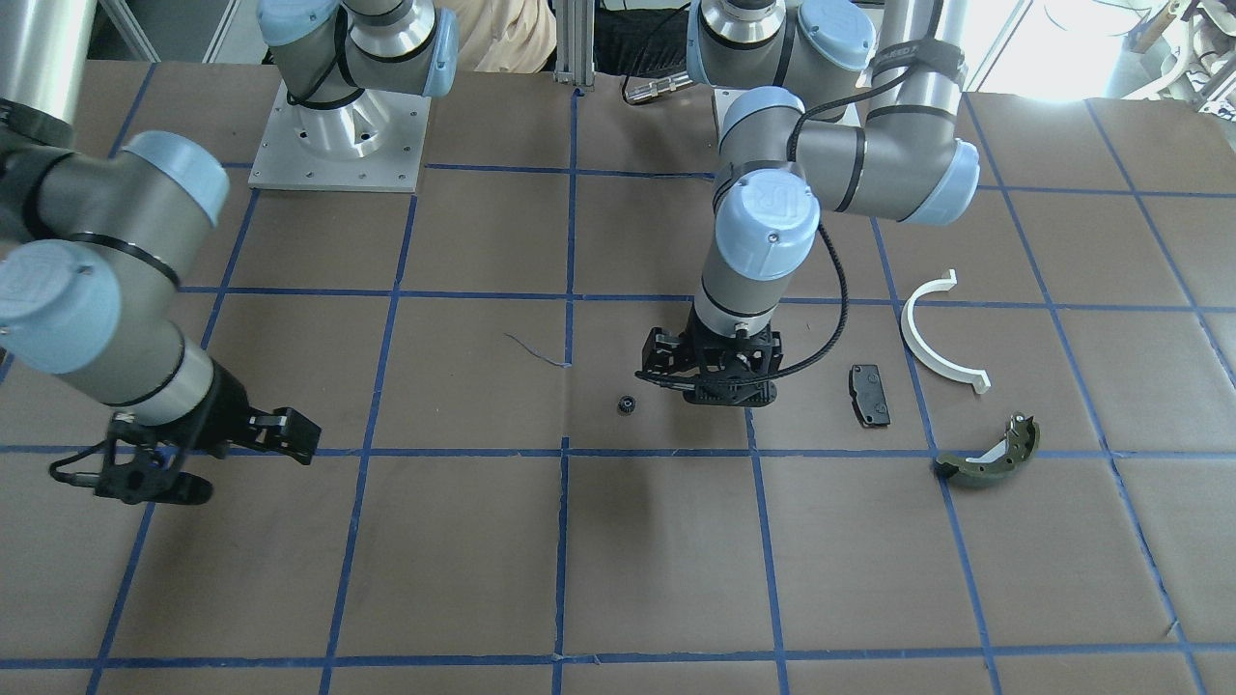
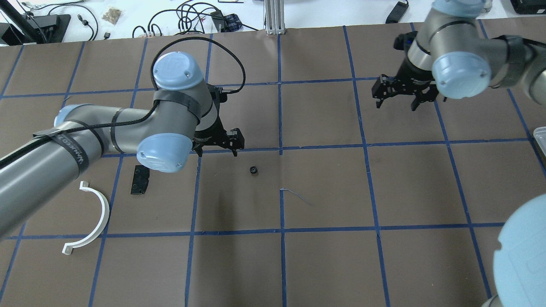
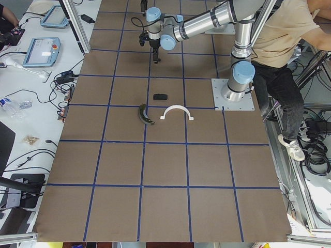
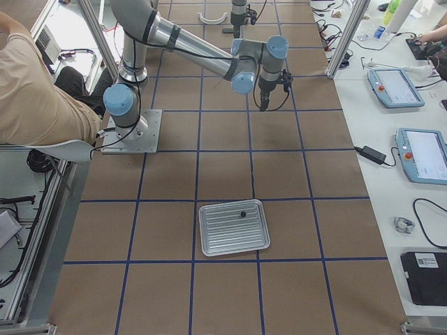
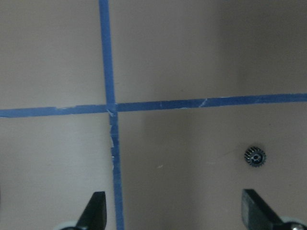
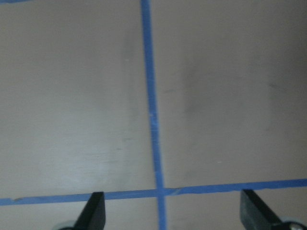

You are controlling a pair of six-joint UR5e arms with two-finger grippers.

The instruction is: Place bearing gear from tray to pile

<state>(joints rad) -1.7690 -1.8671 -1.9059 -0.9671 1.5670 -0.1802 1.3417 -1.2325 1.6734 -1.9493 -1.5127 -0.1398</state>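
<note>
A small black toothed bearing gear (image 1: 628, 404) (image 2: 254, 170) lies alone on the brown table. My left gripper (image 1: 710, 386) (image 2: 217, 148) hovers open and empty beside it. In the left wrist view the gear (image 5: 254, 156) sits just ahead of one fingertip (image 5: 254, 213), untouched. The pile lies further to my left: a white arc (image 1: 937, 338) (image 2: 91, 221), a black pad (image 1: 869, 394) (image 2: 140, 180) and an olive brake shoe (image 1: 990, 456). The metal tray (image 4: 223, 241) stands on my far right, with a small dark part (image 4: 242, 214) in it. My right gripper (image 1: 214, 458) (image 2: 396, 103) hangs open over bare table.
Blue tape lines grid the table. The two arm bases (image 1: 338, 145) stand at its robot side. A person in a beige shirt (image 3: 289, 31) (image 4: 35, 91) stands by the bases. Tablets and cables (image 3: 44, 49) lie on the white bench beyond the far edge.
</note>
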